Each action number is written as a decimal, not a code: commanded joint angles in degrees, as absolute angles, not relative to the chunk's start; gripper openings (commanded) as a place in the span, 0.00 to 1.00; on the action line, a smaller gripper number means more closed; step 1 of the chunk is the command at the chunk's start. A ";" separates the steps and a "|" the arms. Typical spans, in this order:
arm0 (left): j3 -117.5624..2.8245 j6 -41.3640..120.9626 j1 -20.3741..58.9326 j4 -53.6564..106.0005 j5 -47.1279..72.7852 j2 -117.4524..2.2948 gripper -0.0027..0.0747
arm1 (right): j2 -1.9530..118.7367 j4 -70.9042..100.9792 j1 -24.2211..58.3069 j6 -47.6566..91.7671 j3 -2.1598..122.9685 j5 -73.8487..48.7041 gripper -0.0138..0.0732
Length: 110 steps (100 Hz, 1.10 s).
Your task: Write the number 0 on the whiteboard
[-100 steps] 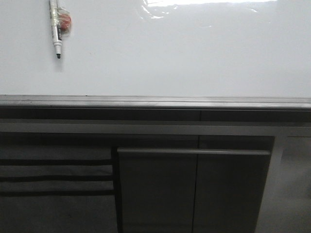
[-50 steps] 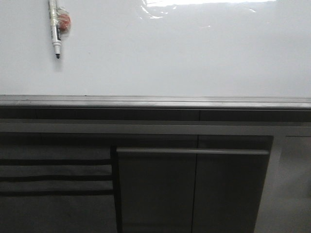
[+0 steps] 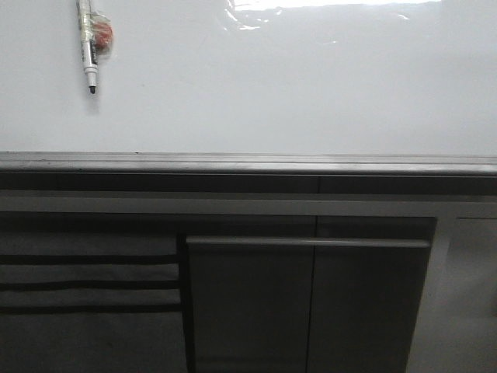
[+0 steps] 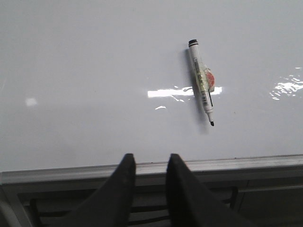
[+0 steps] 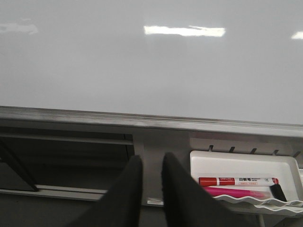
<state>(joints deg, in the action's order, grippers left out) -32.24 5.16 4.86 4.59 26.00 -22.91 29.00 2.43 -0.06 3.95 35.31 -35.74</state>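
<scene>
The whiteboard [image 3: 295,85] is standing bare; no number 0 is showing on it in any view, so writing is not yet begun. A marker [image 4: 201,89] is clinging to the board surface, tip pointing down toward the grey rail [image 3: 248,162], uncapped as far as can be judged. In the front view it is sitting near the board's upper left.

The left gripper [image 4: 149,163] is hanging low by the rail, jaws nearly together with a narrow gap and grasping nothing. The right gripper [image 5: 151,165] is sitting likewise below the rail, jaws close and empty, beside a white tray [image 5: 236,166] holding a red marker [image 5: 236,181].

Judgement: the step in hand is fetching the marker with the left arm. The jaws need widening, then closing across the barrel mid-length, clear of the tip, to keep it square for drawing.
</scene>
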 commanded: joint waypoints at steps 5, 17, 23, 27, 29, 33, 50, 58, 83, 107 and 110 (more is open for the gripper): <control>-34.32 5.08 5.12 6.68 21.10 -25.50 0.60 | 30.60 2.47 0.01 4.58 37.30 -31.72 0.50; -34.32 5.17 5.97 10.61 20.74 -28.01 0.67 | 30.99 3.75 0.01 4.58 37.30 -30.53 0.54; -34.32 5.21 7.06 12.69 20.07 -29.88 0.67 | 30.99 4.50 0.01 4.58 37.30 -30.05 0.54; -34.32 5.30 8.10 13.37 19.22 -31.02 0.67 | 30.99 4.64 0.01 4.58 37.30 -30.03 0.54; -34.32 5.30 8.68 13.76 18.65 -31.74 0.67 | 30.99 4.64 0.01 4.58 37.30 -29.93 0.54; -34.32 5.30 9.98 14.23 17.06 -33.30 0.67 | 30.99 4.64 0.01 4.58 37.30 -29.93 0.54; -34.42 5.30 16.70 14.48 9.29 -40.86 0.67 | 30.99 4.64 0.01 4.58 37.30 -29.93 0.54; -34.53 5.30 19.50 12.28 5.55 -45.29 0.67 | 30.99 4.64 0.01 4.58 37.30 -29.93 0.54; -41.26 5.30 20.92 11.55 3.11 -59.81 0.67 | 30.99 4.64 0.01 4.58 37.30 -30.35 0.54; -49.21 5.20 20.79 10.94 3.22 -72.22 0.67 | 30.99 4.64 0.01 4.58 37.30 -30.50 0.54; -50.22 5.20 20.30 10.94 3.22 -73.39 0.67 | 30.99 4.64 0.01 4.58 37.30 -30.50 0.54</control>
<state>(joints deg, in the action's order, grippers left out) -46.17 5.38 20.44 10.99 7.63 -71.38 30.45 4.37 -0.06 3.95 35.31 -34.37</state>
